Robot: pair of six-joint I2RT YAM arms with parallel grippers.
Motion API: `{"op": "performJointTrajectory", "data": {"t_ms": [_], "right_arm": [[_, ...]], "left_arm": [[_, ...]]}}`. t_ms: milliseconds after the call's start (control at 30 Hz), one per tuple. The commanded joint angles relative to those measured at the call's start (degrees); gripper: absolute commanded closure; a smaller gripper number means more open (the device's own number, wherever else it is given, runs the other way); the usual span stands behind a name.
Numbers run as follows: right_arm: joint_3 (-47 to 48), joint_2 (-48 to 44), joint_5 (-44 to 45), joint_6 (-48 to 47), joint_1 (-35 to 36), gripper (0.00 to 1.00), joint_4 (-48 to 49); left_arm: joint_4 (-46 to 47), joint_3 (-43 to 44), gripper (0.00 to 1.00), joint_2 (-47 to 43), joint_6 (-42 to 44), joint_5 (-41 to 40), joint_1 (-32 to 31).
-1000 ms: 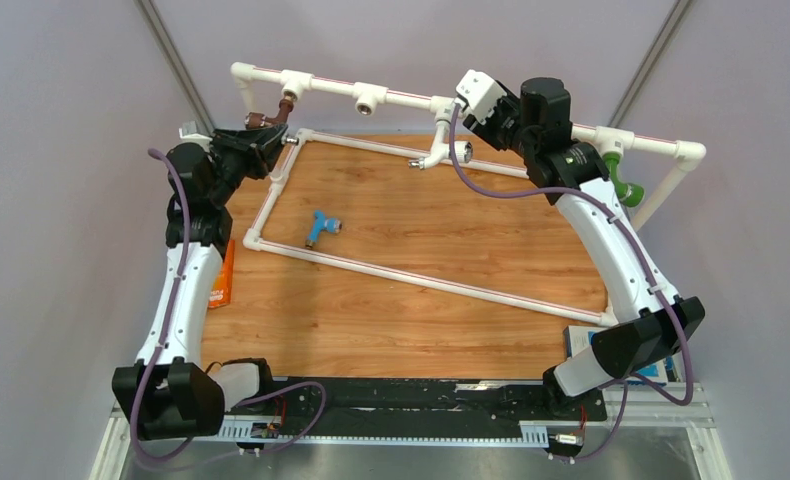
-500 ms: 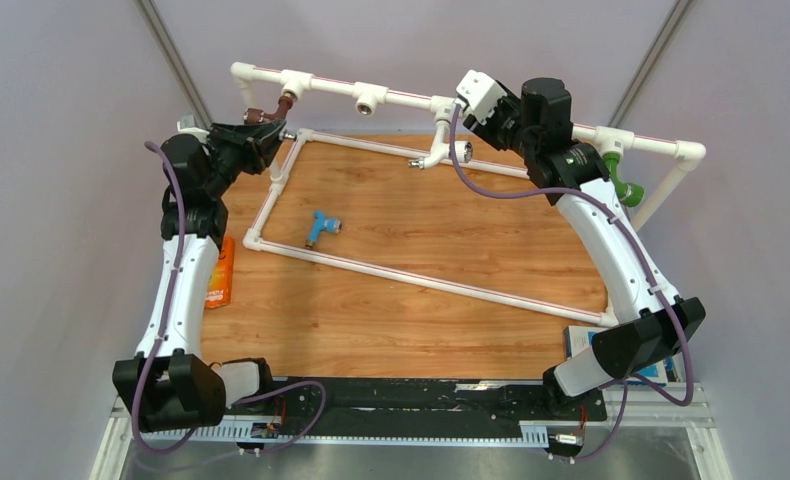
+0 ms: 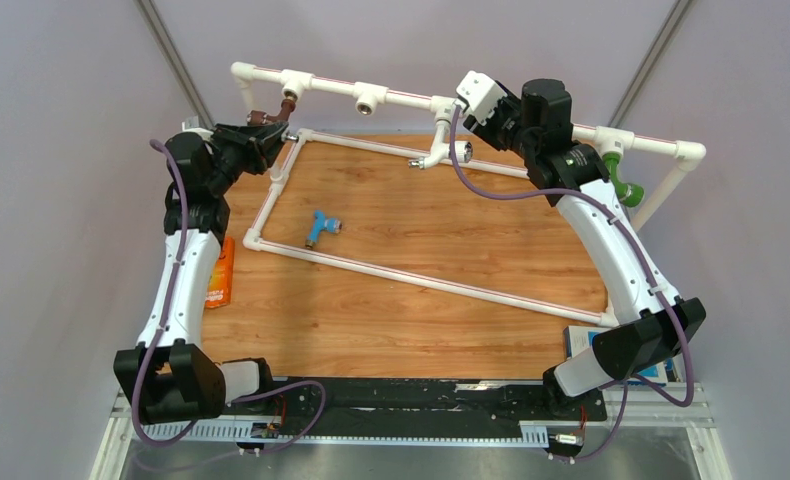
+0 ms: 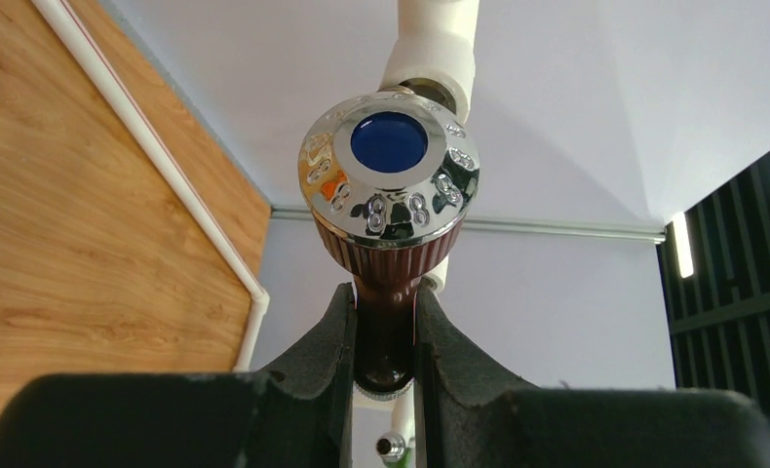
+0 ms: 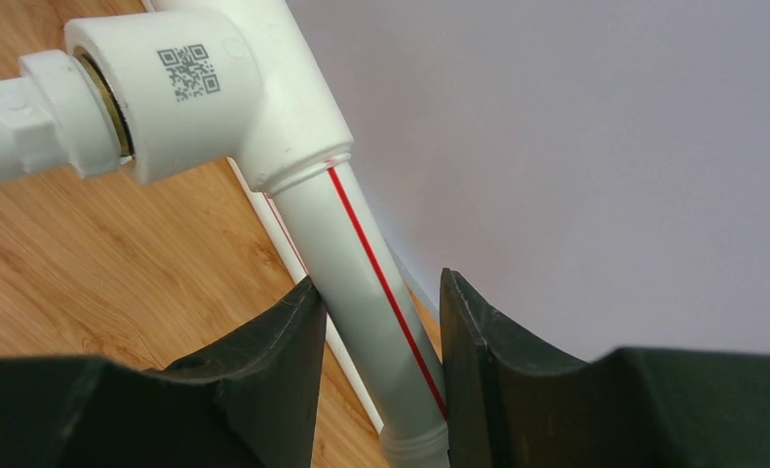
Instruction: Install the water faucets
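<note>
The left end effector [image 4: 383, 297] is clamped on the dark brown faucet [image 4: 389, 195] at the far-left tee of the pipe frame [image 3: 406, 98]. I judge this grip suits turning it into the socket. The right end effector [image 5: 379, 283] is closed around the frame's pipe, probably to brace it. The light blue faucet [image 3: 321, 225] lies on the desk [image 3: 421, 310], while the white faucet [image 3: 436, 152] and green faucet [image 3: 623, 183] hang from tees. The brown faucet's threads are hidden behind its chrome cap, so I cannot tell how far it is seated.
</note>
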Motion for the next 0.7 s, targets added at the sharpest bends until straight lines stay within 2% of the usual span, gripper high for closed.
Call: {"op": "performJointTrajectory", "data": {"t_ms": [0, 667], "right_arm": [[-1.6, -1.4, -0.6, 8.5, 0.3, 1.00, -4.7], [-1.6, -1.6, -0.9, 8.2, 0.5, 1.00, -4.6]], "left_arm": [[4.2, 0.9, 1.00, 0.2, -1.4, 1.6, 0.4], [1.7, 4.9, 1.00, -0.7, 0.8, 1.1, 0.4]]}}
